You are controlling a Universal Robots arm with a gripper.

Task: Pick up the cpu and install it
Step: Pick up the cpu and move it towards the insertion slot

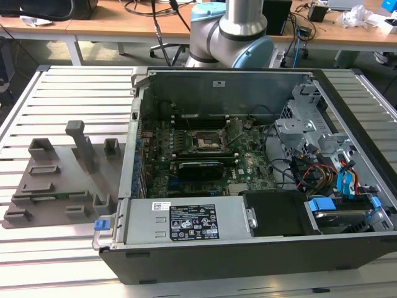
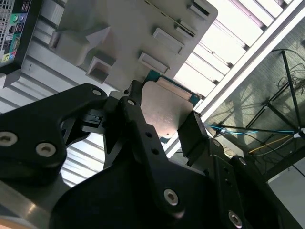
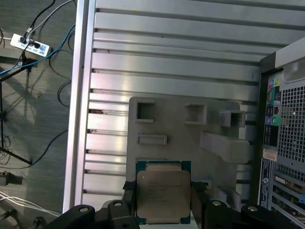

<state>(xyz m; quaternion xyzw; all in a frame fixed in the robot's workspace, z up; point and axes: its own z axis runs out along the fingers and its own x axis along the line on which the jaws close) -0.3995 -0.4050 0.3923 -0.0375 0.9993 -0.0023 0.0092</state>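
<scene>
The cpu (image 3: 163,196), a flat square chip with a silvery-grey top and green edging, sits between the two black fingers (image 3: 197,196) of my gripper (image 3: 163,193). The jaws press on two opposite edges of it. In the second wrist view the cpu (image 2: 164,109) shows from its side, with the gripper (image 2: 164,118) shut around it. It hangs above the grey fixture plate (image 3: 167,119), near that plate's edge. The black-framed motherboard socket (image 1: 205,141) lies inside the open computer case (image 1: 248,76) in the exterior view.
The grey fixture plate (image 1: 56,186) with raised holders lies on the slatted metal table (image 1: 74,87), at the exterior view's left of the case. A long black expansion card (image 1: 200,166) sits below the socket. The arm's base (image 1: 229,31) stands behind the case. Cables and a power strip (image 3: 31,44) lie on the floor.
</scene>
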